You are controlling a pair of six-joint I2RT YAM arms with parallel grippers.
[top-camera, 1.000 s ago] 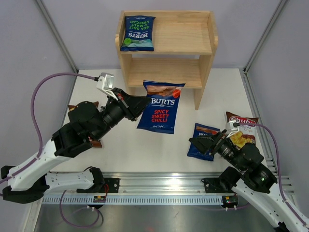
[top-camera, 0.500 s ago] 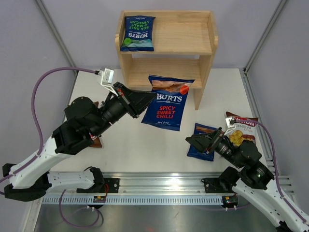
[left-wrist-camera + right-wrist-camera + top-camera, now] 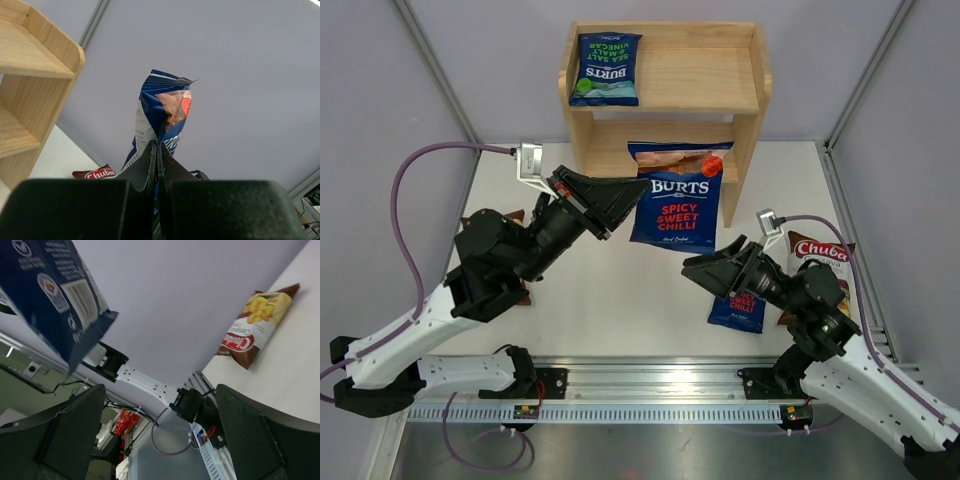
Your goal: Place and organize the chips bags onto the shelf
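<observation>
The wooden shelf (image 3: 745, 100) stands at the back. A green-accented BURTS bag (image 3: 606, 68) lies on the left of its top tier. My left gripper (image 3: 638, 188) is shut on the left edge of an orange-topped BURTS bag (image 3: 680, 195) and holds it in the air before the lower tier. The left wrist view shows the bag (image 3: 165, 112) pinched in the gripper (image 3: 158, 150). My right gripper (image 3: 695, 268) is open and empty, raised left of a second orange-topped BURTS bag (image 3: 738, 310) on the table. One Chuba bag (image 3: 820, 255) lies at the right.
A second Chuba bag (image 3: 523, 292) lies mostly hidden under my left arm. The right wrist view shows the held bag's barcode side (image 3: 55, 295) and a Chuba bag (image 3: 255, 322) on the table. The shelf's end (image 3: 35, 65) is at the left of the left wrist view.
My left gripper has lifted the BURTS bag higher and carried it back and right toward the shelf. My right gripper has risen and moved left, away from the small bag.
</observation>
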